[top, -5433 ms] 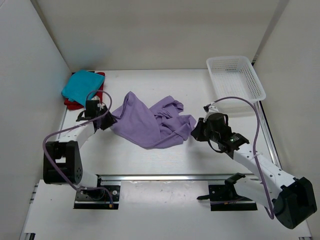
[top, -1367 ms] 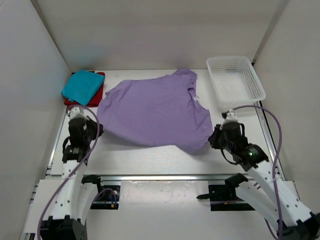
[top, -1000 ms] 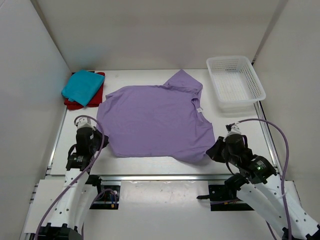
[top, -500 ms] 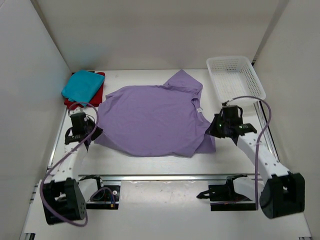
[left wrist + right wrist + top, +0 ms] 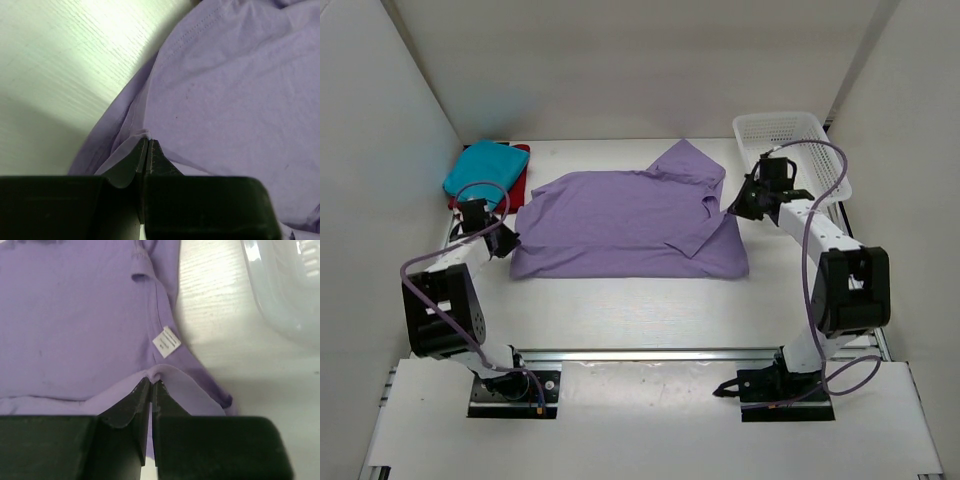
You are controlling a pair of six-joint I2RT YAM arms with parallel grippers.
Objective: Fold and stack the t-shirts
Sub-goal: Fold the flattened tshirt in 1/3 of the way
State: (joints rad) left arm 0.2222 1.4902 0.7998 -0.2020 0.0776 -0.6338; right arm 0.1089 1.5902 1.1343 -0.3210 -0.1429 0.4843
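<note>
Two grips clamp the lavender t-shirt point(image 5: 620, 225), spread mid-way across the table point(image 5: 620, 305): left gripper point(image 5: 146, 150) on its left edge; right gripper point(image 5: 151, 387) on its right edge. Teal t-shirt point(image 5: 485, 170) hides most of the red t-shirt point(image 5: 465, 208), far-left corner.

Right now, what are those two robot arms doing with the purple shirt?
They are spreading it flat. The left gripper is shut on the left edge of the purple t-shirt, which lies spread on the table. The right gripper is shut on its right edge near the white tag, where some cloth is doubled over. A teal t-shirt lies folded on a red t-shirt in the far left corner. The white basket sits at the far right.
</note>
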